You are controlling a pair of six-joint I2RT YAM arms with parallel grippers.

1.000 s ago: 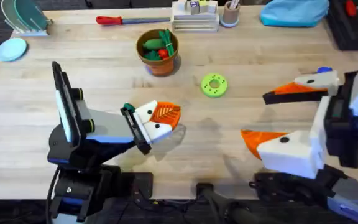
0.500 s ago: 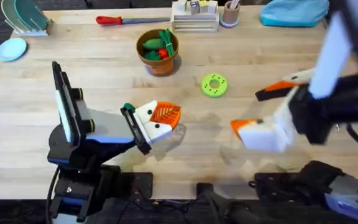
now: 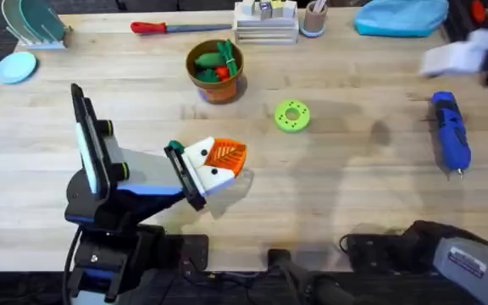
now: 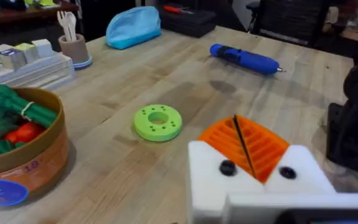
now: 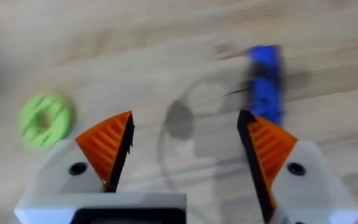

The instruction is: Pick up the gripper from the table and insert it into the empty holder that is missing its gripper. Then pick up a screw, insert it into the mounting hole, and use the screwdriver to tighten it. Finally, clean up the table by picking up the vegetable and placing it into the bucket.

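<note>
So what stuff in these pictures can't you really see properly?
- Right gripper, overhead view: a blurred white shape at the far right edge; its fingers cannot be made out there.
- Screwdriver, right wrist view: blurred, and its near end is hidden behind an orange finger pad.
- Bucket, left wrist view: cut off by the picture's edge.

White blocky jaws, orange ribbed pads (image 5: 107, 146), small black screws.
</note>
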